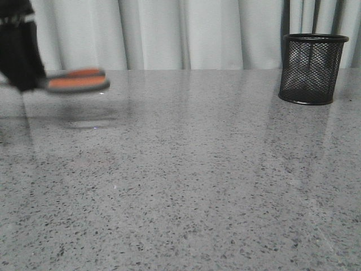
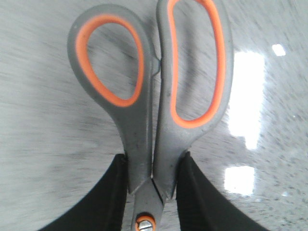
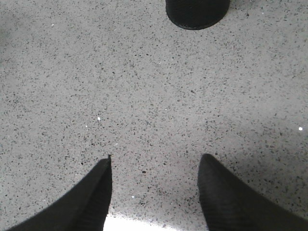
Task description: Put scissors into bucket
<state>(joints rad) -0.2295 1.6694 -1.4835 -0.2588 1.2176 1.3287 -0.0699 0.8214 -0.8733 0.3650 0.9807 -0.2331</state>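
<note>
My left gripper (image 2: 151, 192) clamps scissors (image 2: 154, 96) near pivot, handles sticking out, lifted off table (image 1: 186, 186) at far left so blades can drop first into bucket (image 1: 312, 68), well apart at far right; right gripper (image 3: 154, 192) open, empty

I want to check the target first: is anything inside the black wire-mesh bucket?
Nothing shows through the mesh wall of the black wire-mesh bucket. Its floor cannot be seen. The grey, orange-lined scissors are in the left gripper.
</note>
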